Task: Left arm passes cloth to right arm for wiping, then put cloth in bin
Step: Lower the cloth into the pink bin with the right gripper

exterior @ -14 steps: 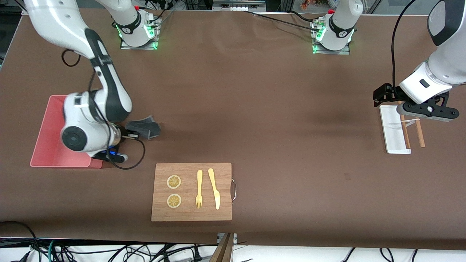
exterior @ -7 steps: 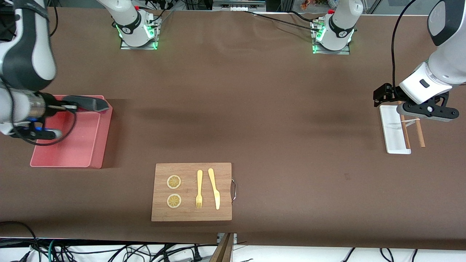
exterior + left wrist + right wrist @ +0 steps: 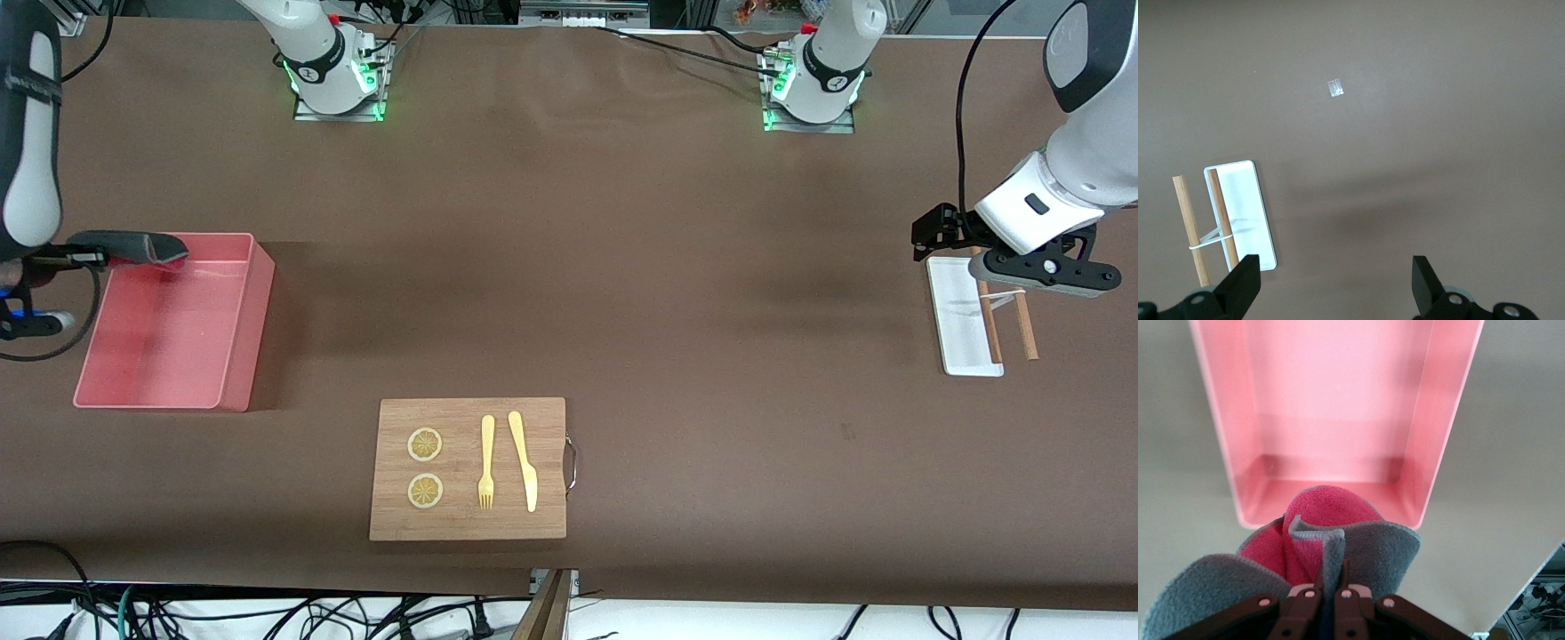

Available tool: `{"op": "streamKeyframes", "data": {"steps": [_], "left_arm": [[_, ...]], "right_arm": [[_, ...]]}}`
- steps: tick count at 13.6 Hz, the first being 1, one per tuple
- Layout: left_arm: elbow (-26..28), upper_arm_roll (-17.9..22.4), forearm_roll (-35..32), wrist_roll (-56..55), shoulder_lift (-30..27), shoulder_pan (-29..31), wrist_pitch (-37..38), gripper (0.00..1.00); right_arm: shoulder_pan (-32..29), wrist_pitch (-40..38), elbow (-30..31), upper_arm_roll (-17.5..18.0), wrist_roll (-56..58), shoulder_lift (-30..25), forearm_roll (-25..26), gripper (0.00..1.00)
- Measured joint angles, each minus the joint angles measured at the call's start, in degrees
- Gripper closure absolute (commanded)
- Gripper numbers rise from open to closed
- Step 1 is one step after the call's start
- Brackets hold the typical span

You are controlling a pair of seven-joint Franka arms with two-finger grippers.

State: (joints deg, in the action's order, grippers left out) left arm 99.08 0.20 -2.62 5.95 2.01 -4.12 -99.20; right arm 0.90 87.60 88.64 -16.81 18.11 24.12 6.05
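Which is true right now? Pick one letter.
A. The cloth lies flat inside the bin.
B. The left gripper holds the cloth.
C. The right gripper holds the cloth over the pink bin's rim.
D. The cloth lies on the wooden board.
C: the right gripper is shut on the bunched cloth, up in the air over the bin rim.

We see the right arm reaching out at its end of the table, its right tool (image 3: 1328, 590) clamped tight with the fingers pressed together. The left arm waits at its own end, its left tool (image 3: 1335, 283) spread wide, pointing down.
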Motion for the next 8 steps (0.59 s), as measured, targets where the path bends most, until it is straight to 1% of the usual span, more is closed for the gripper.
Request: {"op": "streamKeyframes", "data": {"steps": [3,7,8], "left_arm": [[0.0,0.0,0.0,0.0,0.0,0.0,0.0,0.0],[0.0,0.0,0.0,0.0,0.0,0.0,0.0,0.0],[0.0,0.0,0.0,0.0,0.0,0.0,0.0,0.0]], "right_arm": [[-0.2,10.4,6.4,-0.2,0.0,2.0,0.0,1.0],[-0.2,22.8,12.0,-0.2,0.0,4.8,-0.3,0.99],[-0.2,25.8,12.9,-0.2,0.0,5.6,-0.6,0.74]]}}
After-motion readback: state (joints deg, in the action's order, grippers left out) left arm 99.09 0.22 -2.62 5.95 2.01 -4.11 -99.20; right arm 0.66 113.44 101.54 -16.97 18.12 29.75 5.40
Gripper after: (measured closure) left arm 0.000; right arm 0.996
